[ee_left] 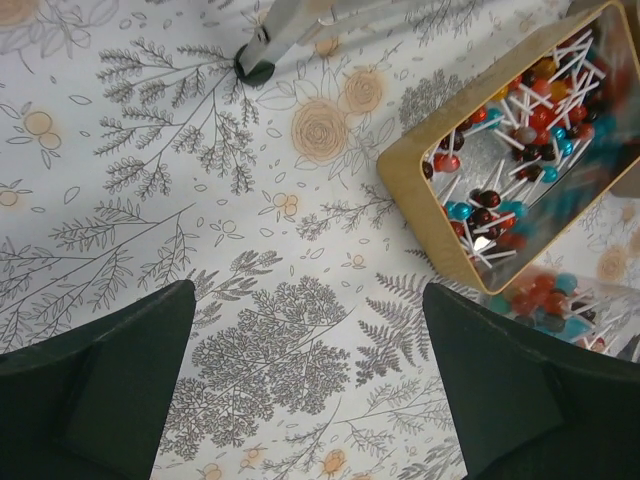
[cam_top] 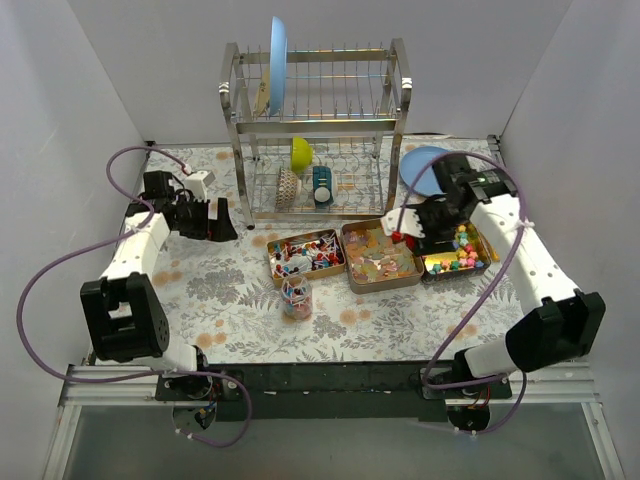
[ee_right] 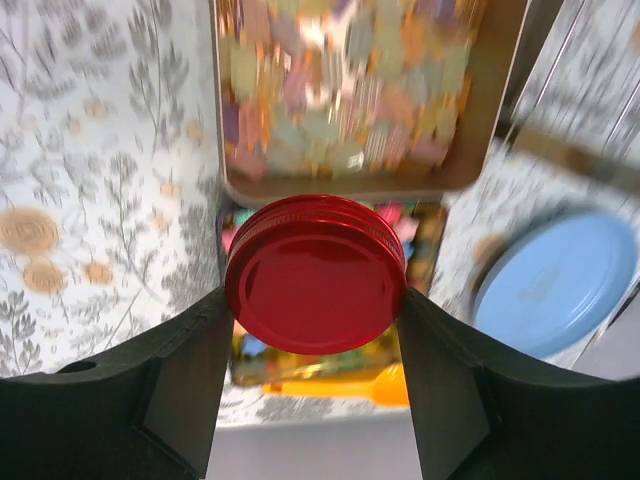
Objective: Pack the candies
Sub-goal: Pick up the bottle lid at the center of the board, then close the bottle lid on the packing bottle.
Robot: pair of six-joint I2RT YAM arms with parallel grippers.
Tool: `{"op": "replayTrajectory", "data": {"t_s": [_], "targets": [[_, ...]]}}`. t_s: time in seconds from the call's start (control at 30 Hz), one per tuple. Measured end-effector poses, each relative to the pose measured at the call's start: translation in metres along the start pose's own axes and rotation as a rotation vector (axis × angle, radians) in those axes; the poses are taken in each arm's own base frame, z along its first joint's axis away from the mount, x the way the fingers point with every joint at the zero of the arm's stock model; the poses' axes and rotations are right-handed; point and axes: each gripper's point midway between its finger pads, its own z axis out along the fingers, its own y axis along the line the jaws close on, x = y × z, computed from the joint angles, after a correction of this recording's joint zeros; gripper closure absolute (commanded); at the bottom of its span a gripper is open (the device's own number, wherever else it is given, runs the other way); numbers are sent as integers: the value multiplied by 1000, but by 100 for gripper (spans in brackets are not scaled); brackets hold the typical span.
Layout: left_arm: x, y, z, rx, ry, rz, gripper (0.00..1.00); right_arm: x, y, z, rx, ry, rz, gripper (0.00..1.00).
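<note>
Three gold tins hold the candies: red, white and blue ones (cam_top: 303, 255) (ee_left: 520, 130), pale orange-pink ones (cam_top: 380, 258) (ee_right: 345, 90), and bright mixed ones (cam_top: 460, 255). A small clear jar (cam_top: 296, 297) (ee_left: 560, 310) in front of the tins holds some too. My right gripper (cam_top: 410, 233) (ee_right: 312, 310) hangs over the gap between the middle and right tins, shut on a red round lid (ee_right: 315, 272) (cam_top: 397, 236) by its rim. My left gripper (cam_top: 205, 218) (ee_left: 310, 400) stands open over bare cloth, left of the tins, nothing between its fingers.
A metal dish rack (cam_top: 315, 130) stands at the back with a blue plate, a yellow bowl and cups; one foot (ee_left: 255, 70) is near my left gripper. A blue plate (cam_top: 425, 170) (ee_right: 555, 285) lies behind the right arm. An orange-yellow scoop (ee_right: 340, 385) lies by the right tin.
</note>
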Motion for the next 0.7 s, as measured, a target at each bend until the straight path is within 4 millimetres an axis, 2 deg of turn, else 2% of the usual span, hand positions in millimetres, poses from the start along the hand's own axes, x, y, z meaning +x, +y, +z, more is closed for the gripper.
{"op": "replayTrajectory", "data": {"t_s": [0.1, 0.13, 0.2, 0.37, 0.47, 0.7], "targets": [[-9, -5, -12, -38, -79, -21, 2, -57, -11, 9, -40, -56, -75, 41], [-9, -4, -16, -62, -101, -39, 2, -80, -14, 12, -58, -81, -99, 41], [-7, -1, -20, -97, -122, -70, 2, -115, -18, 19, -80, -114, -141, 41], [-1, 6, -27, -159, -149, -130, 2, -193, -9, 47, -176, -163, -229, 39], [1, 4, -30, -163, -160, -148, 2, -224, 1, 66, -232, -172, -251, 39], [8, -12, -47, -168, -234, -130, 2, -261, 14, 97, -309, -156, -251, 38]]}}
